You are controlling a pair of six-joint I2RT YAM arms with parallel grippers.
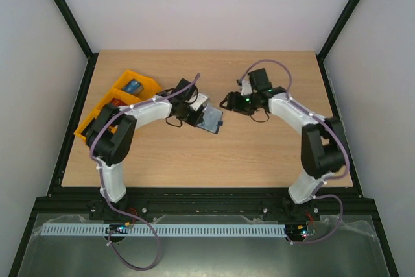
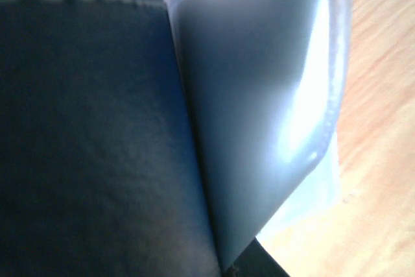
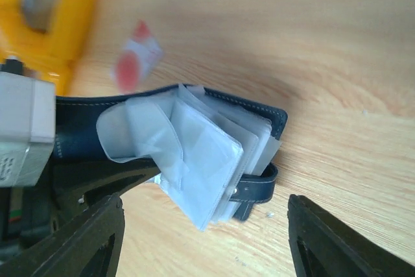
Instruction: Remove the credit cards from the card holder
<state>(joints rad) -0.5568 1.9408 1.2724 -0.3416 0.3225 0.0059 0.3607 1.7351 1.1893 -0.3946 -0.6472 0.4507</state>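
The navy card holder [image 1: 211, 120] hangs open in my left gripper [image 1: 201, 115], which is shut on its cover a little above the table. In the left wrist view the dark cover [image 2: 91, 147] and a clear plastic sleeve [image 2: 259, 95] fill the frame. In the right wrist view the holder [image 3: 259, 118] shows its fanned clear sleeves [image 3: 201, 154] and snap tab [image 3: 256, 189]. My right gripper [image 3: 204, 202] is open, its fingers apart on either side just short of the sleeves. A white card with a red round mark [image 3: 136, 60] lies on the table behind. The grey VIP card is hidden.
An orange compartment tray [image 1: 123, 92] stands at the left of the wooden table, with a blue object [image 1: 134, 86] in one compartment. It shows blurred in the right wrist view [image 3: 39, 17]. Black frame rails border the table.
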